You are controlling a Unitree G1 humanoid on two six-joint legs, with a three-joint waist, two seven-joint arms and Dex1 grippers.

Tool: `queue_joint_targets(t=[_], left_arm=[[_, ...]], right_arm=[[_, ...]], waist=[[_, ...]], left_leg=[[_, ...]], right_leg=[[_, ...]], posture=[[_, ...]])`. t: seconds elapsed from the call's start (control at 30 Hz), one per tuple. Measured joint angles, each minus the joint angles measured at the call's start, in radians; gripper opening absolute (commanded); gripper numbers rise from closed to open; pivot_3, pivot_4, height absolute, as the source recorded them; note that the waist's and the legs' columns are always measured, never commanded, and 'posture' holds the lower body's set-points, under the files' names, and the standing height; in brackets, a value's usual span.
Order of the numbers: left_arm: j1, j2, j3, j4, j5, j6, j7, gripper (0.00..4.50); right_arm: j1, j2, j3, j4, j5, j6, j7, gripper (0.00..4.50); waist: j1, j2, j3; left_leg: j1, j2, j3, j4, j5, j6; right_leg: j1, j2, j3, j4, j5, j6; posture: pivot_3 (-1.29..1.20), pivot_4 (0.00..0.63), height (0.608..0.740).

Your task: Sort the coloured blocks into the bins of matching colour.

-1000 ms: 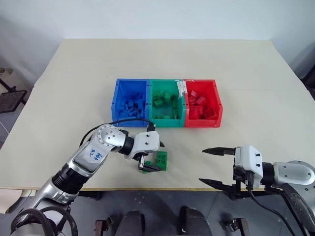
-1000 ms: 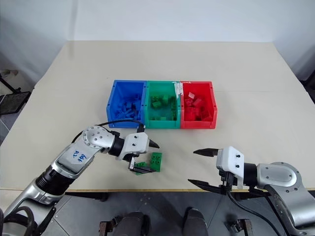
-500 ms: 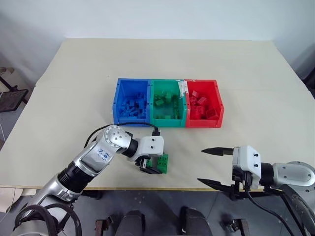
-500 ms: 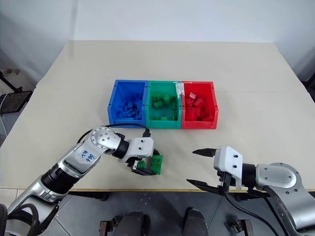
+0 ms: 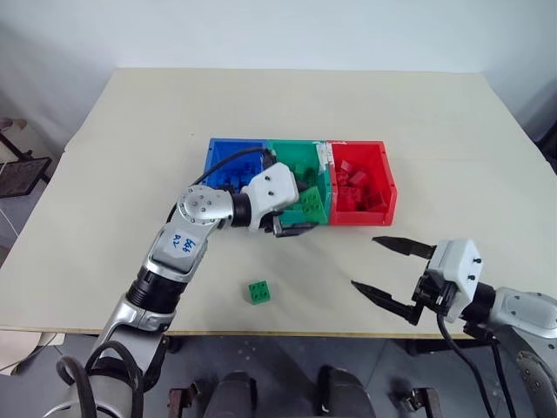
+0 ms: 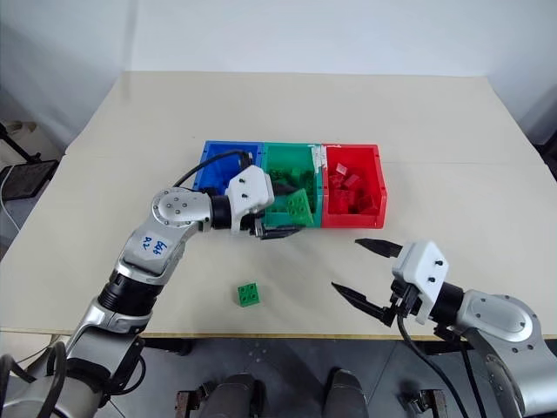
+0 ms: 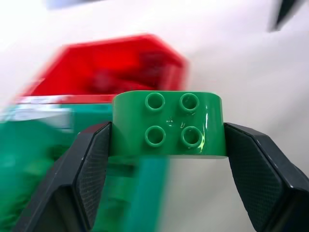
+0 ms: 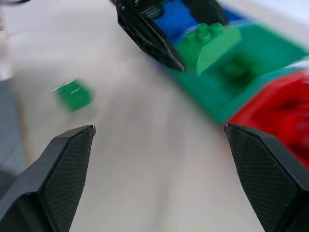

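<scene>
L gripper point(image 5: 298, 212) sat mid-frame, just in front of the green bin point(image 5: 296, 155), clamped on the larger green brick point(image 7: 169, 124). In the L wrist view both fingers point(image 7: 94, 166) pressed the brick's two ends, studs facing the cam. The brick hung at the green bin's front lip, tilted, off the table point(image 5: 130, 131). The small green brick point(image 5: 258, 292) lay alone on the table, lower centre of frame, well apart from the bins. Blue bin point(image 5: 228, 152) to the left of green, red bin point(image 5: 359, 165) to the right, all three joined, w/ bricks inside each. R gripper point(image 5: 392, 274) at lower right near the table's front edge, jaws spread wide, holding nothing.
</scene>
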State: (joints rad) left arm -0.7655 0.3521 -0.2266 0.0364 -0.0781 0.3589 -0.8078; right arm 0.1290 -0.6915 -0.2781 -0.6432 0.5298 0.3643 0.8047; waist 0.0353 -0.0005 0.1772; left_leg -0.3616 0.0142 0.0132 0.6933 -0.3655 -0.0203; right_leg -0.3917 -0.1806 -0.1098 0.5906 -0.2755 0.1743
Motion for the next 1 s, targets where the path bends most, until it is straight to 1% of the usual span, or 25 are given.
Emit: queue_joint_targets(t=[0.1,0.23,0.3,0.37,0.57,0.63,0.67,0.73,0.87,0.93,1.0], left_arm=[[-0.112,-0.101,0.061,0.221,-0.002,0.002,0.109,3.31],[-0.197,-0.137,0.117,0.353,-0.018,-0.014,0.146,3.31],[-0.209,-0.142,0.121,0.382,-0.023,-0.024,0.14,4.04],[-0.209,-0.139,0.122,0.397,-0.026,-0.03,0.123,4.48],[-0.179,-0.088,0.133,0.356,-0.039,-0.027,0.075,4.48],[-0.134,-0.044,0.146,0.308,-0.051,-0.052,0.046,4.48],[-0.08,-0.002,0.168,0.256,-0.076,-0.075,0.009,4.48],[-0.008,0.061,0.199,0.189,-0.116,-0.09,-0.051,4.48],[0.194,0.239,0.26,0.042,-0.203,-0.123,-0.227,4.48],[0.317,0.329,0.322,0.003,-0.26,-0.097,-0.292,4.48],[0.399,0.392,0.392,0.004,-0.293,-0.072,-0.32,4.48]], right_arm=[[-0.025,0.031,-0.052,0.0,0.006,0.016,-0.089,4.5],[-0.024,0.03,-0.065,-0.001,0.006,0.028,-0.115,4.5],[-0.026,0.03,-0.064,-0.001,0.006,0.028,-0.118,4.5],[-0.026,0.03,-0.064,-0.001,0.006,0.028,-0.118,4.5],[-0.061,0.025,-0.036,0.005,0.006,0.026,-0.093,4.5],[-0.102,0.019,-0.014,0.018,0.007,0.026,-0.074,4.5],[-0.13,0.009,0.004,0.029,0.008,0.026,-0.053,4.5],[-0.161,-0.004,0.023,0.055,0.01,0.026,-0.026,4.5],[-0.24,-0.017,0.088,0.096,0.011,0.026,0.042,4.5],[-0.287,-0.03,0.149,0.114,0.009,0.026,0.09,4.5],[-0.321,-0.044,0.198,0.127,0.006,0.026,0.135,4.5]], waist=[[0.016,0.0,0.0],[0.014,0.0,0.0],[0.013,0.0,0.0],[0.012,0.0,0.0],[0.007,0.0,0.0],[0.0,0.0,0.0],[-0.013,0.0,0.0],[-0.019,0.0,0.0],[-0.037,0.0,0.0],[-0.039,0.0,0.0],[-0.038,0.0,0.0]], left_leg=[[-0.005,-0.001,-0.001,0.005,-0.001,0.001],[-0.006,-0.001,0.0,0.004,-0.001,0.002],[-0.006,-0.001,0.0,0.004,-0.001,0.003],[-0.006,-0.001,0.0,0.004,-0.001,0.003],[-0.006,-0.001,0.0,0.004,-0.001,0.003],[-0.005,0.0,0.0,0.004,-0.001,0.003],[-0.005,0.0,0.0,0.004,-0.001,0.002],[-0.004,0.0,-0.001,0.003,-0.001,0.002],[-0.004,0.0,-0.002,0.002,-0.001,0.002],[-0.004,0.001,-0.002,0.002,-0.002,0.002],[-0.004,0.001,-0.002,0.002,-0.002,0.002]], right_leg=[[-0.001,0.0,-0.001,-0.001,0.0,0.0],[-0.002,0.0,-0.001,-0.002,0.0,0.001],[-0.002,0.0,-0.001,-0.001,0.001,0.001],[-0.002,0.0,-0.001,-0.001,0.001,0.001],[-0.002,0.0,-0.001,-0.001,0.001,0.001],[-0.002,0.0,-0.001,-0.001,0.001,0.001],[-0.002,0.0,-0.001,0.0,0.001,0.001],[-0.003,0.0,-0.001,0.001,0.001,0.001],[-0.003,0.0,-0.002,0.001,0.001,0.001],[-0.003,0.0,-0.002,0.001,0.001,0.001],[-0.003,0.0,-0.002,0.0,0.0,0.001]], posture=[[0.0,0.15,0.74],[0.0,0.15,0.74],[0.0,0.15,0.74],[0.0,0.15,0.74],[0.0,0.15,0.74],[0.0,0.15,0.74],[0.0,0.15,0.74],[0.0,0.15,0.74],[0.0,0.15,0.74],[0.0,0.15,0.74],[0.0,0.15,0.74]])
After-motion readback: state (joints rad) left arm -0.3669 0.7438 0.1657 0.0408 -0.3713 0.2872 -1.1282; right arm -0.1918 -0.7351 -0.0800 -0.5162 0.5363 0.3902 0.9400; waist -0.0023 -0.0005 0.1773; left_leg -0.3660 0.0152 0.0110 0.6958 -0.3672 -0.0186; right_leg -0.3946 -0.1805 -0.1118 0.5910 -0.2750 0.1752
